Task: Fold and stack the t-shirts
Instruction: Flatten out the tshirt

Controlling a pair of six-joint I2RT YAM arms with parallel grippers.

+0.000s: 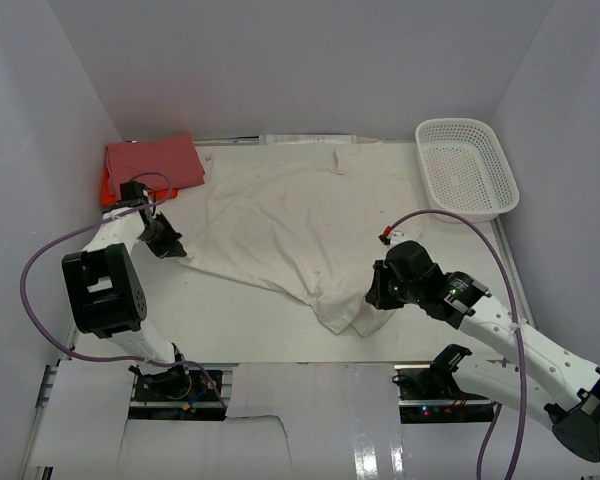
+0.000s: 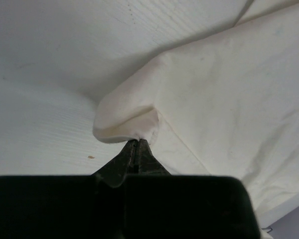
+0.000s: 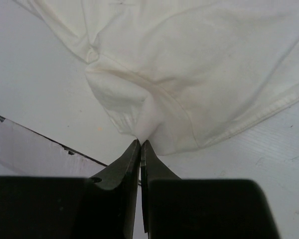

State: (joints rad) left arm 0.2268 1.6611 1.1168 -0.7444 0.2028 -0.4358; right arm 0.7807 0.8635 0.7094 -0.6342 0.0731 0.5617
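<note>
The cream t-shirt (image 1: 300,215) lies spread and rumpled over the middle of the table. My left gripper (image 1: 172,246) is shut on its near-left corner; the left wrist view shows the cloth (image 2: 134,122) bunched at my closed fingertips (image 2: 138,142). My right gripper (image 1: 372,300) is shut on the shirt's near-right part, which the right wrist view shows as a pinched fold (image 3: 139,109) at my tips (image 3: 140,142). The folded dusty pink-red t-shirt (image 1: 152,162) lies at the far left on top of the orange one (image 1: 106,187), of which only an edge shows.
A white plastic mesh basket (image 1: 466,167) stands at the far right corner. White walls enclose the table on three sides. The table's near edge (image 3: 40,142) runs close to my right gripper. Purple cables loop beside both arms.
</note>
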